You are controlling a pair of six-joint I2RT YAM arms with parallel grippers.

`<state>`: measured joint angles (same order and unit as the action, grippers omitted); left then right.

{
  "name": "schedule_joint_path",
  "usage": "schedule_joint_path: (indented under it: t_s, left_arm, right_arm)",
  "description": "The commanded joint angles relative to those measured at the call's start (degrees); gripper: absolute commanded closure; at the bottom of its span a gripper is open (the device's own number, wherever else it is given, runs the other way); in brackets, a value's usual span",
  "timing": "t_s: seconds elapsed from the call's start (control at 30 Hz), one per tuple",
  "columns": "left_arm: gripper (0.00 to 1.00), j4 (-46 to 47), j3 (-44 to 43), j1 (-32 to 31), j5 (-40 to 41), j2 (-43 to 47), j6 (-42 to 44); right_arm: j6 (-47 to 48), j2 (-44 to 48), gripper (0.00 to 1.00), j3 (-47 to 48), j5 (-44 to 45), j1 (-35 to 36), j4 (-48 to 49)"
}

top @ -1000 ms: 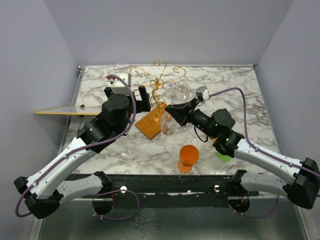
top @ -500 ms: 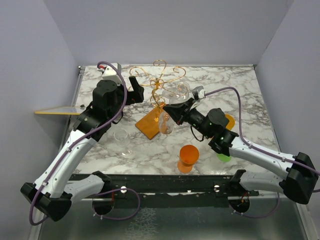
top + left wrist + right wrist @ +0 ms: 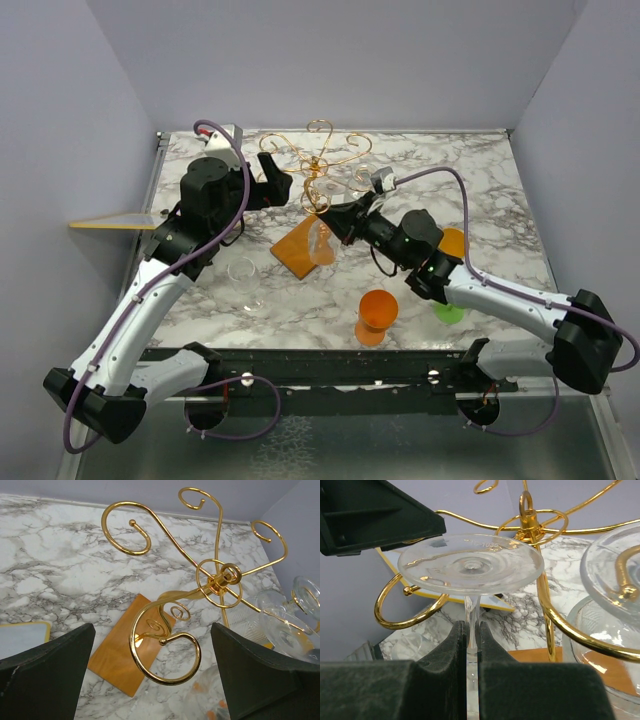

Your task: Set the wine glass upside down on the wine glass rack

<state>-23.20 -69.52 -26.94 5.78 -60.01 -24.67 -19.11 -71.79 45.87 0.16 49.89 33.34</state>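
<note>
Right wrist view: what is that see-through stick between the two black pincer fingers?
That is the thin stem of the wine glass, held upside down with its round foot on top. The right pincer squeezes it, shown in the right wrist view.

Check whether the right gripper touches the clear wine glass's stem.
Touching. Right wrist view: the right gripper clamps its black fingers on the clear wine glass at the stem.
</note>
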Motion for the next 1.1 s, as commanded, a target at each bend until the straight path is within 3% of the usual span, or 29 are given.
schedule_joint_path:
  t_s: [0.0,0.7,1.07]
  left_arm:
    - [0.02,1.06,0.95,0.48,-2.31,0.8,-0.03]
    - [0.03,0.89,1.51,0.83,-2.64,1.38,0.14]
    - [0.03,0.46,1.4,1.01,-1.81,1.52,-0.1]
  right_arm:
    - [-0.84,-1.3,0.99,2.79,-3.49,0.26,5.35]
    - [-0.07,-3.85,0.99,4.83,-19.98,0.3,6.3]
    - [0.74,0.1,0.99,0.54,-20.84,0.25,8.95]
